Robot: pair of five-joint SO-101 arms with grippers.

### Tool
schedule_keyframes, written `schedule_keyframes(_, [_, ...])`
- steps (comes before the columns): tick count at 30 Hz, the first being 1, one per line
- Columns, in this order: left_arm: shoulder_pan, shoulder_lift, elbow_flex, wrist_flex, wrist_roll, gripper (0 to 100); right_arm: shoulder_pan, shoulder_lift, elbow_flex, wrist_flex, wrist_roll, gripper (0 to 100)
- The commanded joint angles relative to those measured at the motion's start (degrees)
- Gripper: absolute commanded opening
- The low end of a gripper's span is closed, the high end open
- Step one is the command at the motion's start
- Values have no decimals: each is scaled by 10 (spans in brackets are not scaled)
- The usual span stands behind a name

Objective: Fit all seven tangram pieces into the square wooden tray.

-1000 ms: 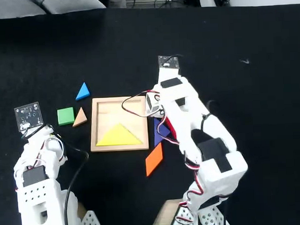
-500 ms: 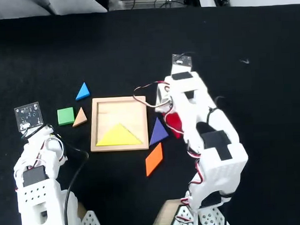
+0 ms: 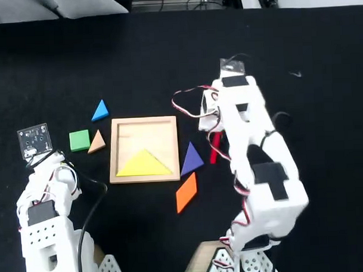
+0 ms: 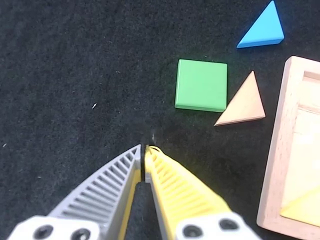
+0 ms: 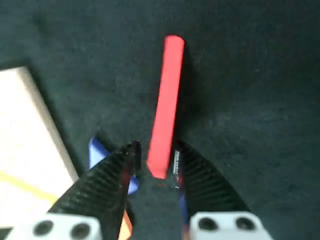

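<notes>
Left jaws pressed together over black tabletop (image 3: 286,49), orange parallelogram (image 3: 186,192) nearest, purple triangle (image 3: 190,159) beside wooden tray (image 3: 114,151), yellow triangle (image 3: 144,164) inside it, right jaws pinching red piece (image 5: 167,100) edge-on, green square (image 4: 201,85), tan triangle (image 4: 244,104), blue triangle (image 4: 262,27) farthest.

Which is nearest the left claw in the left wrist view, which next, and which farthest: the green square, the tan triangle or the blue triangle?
From the left claw:
1. green square: nearest, ahead of the claw.
2. tan triangle: next, between the green square and the wooden tray.
3. blue triangle: farthest, out beyond both.
</notes>
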Motion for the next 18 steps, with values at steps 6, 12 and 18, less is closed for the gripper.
schedule_keyframes(6, [6, -9, -1, -3, 0, 30, 10, -63, 59, -53, 42, 91])
schedule_keyframes(12, [6, -9, -1, -4, 0, 30, 10, -63, 47, -33, 48, 10])
schedule_keyframes(18, [6, -9, 7, -18, 0, 30, 6, -63, 35, -27, 85, 11])
